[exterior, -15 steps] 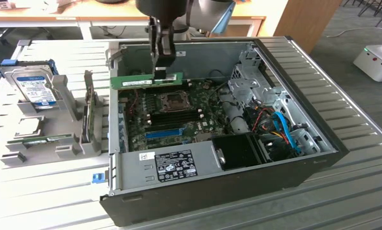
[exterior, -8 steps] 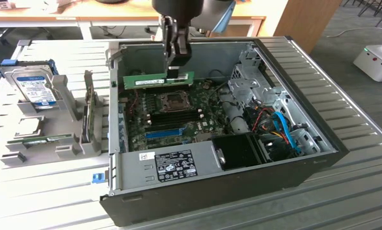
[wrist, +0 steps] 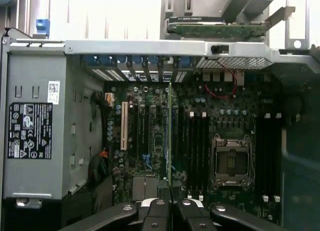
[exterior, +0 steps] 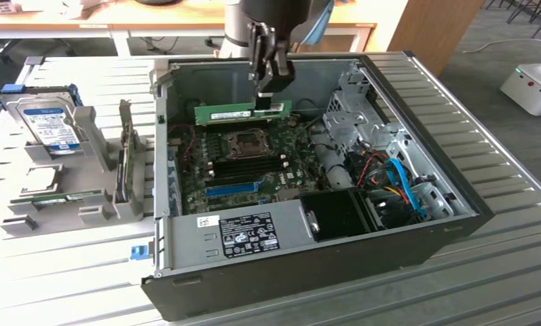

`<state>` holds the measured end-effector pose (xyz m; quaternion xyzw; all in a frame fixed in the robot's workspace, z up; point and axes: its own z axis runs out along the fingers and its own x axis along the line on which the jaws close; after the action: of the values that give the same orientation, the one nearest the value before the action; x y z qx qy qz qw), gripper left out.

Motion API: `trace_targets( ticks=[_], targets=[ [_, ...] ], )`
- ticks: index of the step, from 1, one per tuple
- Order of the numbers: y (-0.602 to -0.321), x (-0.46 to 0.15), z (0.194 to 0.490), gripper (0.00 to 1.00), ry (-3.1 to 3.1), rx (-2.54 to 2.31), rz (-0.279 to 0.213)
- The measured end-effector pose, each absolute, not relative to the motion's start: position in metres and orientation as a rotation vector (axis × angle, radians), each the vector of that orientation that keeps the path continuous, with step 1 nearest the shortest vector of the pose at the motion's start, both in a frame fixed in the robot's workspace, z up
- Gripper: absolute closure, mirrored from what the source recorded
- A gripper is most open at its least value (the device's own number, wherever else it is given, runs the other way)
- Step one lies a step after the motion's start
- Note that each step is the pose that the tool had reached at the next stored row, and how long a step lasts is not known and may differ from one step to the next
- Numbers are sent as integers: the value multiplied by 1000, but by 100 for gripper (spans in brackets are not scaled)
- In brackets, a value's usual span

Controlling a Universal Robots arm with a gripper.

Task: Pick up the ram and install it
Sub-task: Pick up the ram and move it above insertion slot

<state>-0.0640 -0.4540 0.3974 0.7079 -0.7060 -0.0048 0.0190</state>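
Green and thin, seen edge-on, the ram [wrist: 169,136] runs straight out from between my fingertips. My gripper [wrist: 170,211] is clamped tight on its upper edge, so the stick hangs upright and clear of everything below. The pick-up is done, I judge, and I am in the carrying-over part of the install, poised above the open computer case [exterior: 451,224].

Beneath the stick lies the motherboard [wrist: 150,141]. Its dark memory slots [wrist: 197,146] run parallel to the ram and sit just beside its line, between it and the processor socket [wrist: 231,161]. Nothing is seated yet: the ram hangs apart from the board.

Seating it will call, to my mind, for the lower edge to be brought squarely over one slot, then pushed straight and evenly down. A tilt could jam it or strain the board.

Farther off, outside the case, a second stick [exterior: 66,199] lies in the grey rack [exterior: 89,136] near the hard drive [exterior: 51,125].
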Motion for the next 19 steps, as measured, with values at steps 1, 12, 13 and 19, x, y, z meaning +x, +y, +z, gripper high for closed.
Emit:
trace_targets(
  ticks=[1, 12, 13, 19],
  targets=[
    [-454, -61, 397, 88, -2191, 2198, -15],
    [-454, -45, 397, 88, -2189, 2200, -15],
    [-454, -45, 397, 88, -2189, 2200, -15],
    [-454, -45, 392, 88, -2189, 2200, -15]
  ],
)
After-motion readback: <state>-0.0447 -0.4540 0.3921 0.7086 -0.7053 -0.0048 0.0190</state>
